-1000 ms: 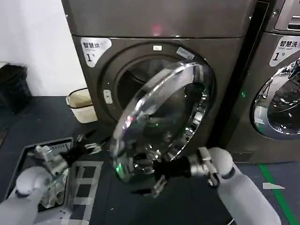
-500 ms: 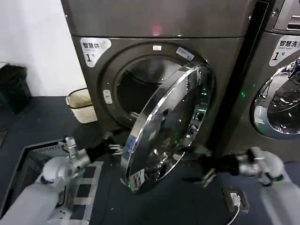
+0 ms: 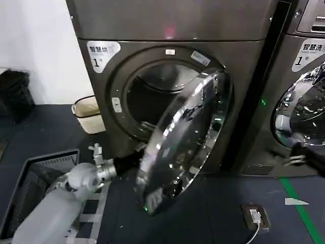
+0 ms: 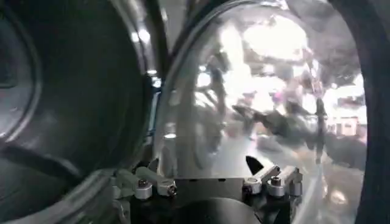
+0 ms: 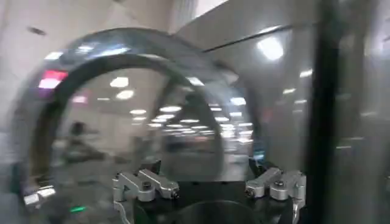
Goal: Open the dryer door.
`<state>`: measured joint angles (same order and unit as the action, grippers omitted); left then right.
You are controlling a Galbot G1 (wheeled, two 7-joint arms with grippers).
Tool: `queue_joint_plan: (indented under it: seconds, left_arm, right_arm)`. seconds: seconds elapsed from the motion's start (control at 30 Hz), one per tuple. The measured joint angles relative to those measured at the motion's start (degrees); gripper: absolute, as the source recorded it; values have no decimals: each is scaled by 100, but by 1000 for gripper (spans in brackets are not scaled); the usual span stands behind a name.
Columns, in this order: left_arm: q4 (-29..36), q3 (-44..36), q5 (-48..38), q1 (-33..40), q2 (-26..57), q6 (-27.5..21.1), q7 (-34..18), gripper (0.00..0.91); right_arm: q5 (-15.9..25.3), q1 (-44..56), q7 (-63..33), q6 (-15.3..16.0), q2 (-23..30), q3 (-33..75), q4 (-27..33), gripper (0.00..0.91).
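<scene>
Presently the dryer door (image 3: 184, 140) stands swung well out, the left hand (image 3: 133, 161) reaching behind its lower edge with fingers spread, gripping nothing.

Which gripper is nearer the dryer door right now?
Left. The left gripper reaches behind the dryer door at its lower edge; the right gripper is off by the neighbouring machine.

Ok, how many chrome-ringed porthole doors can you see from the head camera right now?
2. The dryer door hangs swung partly open in front of the middle machine's drum opening; the neighbouring machine's door sits shut at the right edge, cut off by the frame. More machines may lie beyond view.
</scene>
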<state>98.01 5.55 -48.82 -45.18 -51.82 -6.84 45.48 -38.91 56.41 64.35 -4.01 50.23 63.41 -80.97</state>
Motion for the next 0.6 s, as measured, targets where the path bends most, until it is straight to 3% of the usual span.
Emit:
queue_joint_plan:
  seconds: [0.17,0.33,0.4,0.6]
  left_arm:
    - [184,-411,62,149,-84,49,-35,907]
    - [285,-881,157,357,-216,189,-343,907]
    - [294,-1074,200,449,-282,276,-525,907]
    - [335,-1628,189,750,-564,242,-779,907]
  right_arm:
    - [310,538,-1635,28,224,959,-436,907]
    - [739,1060,-3522,498,496,1733,-928,907]
    - [803,1234,-4002,666,613,2001,-1104,907]
    - [1013,1640,-5012,719,857,2822,-1435,907]
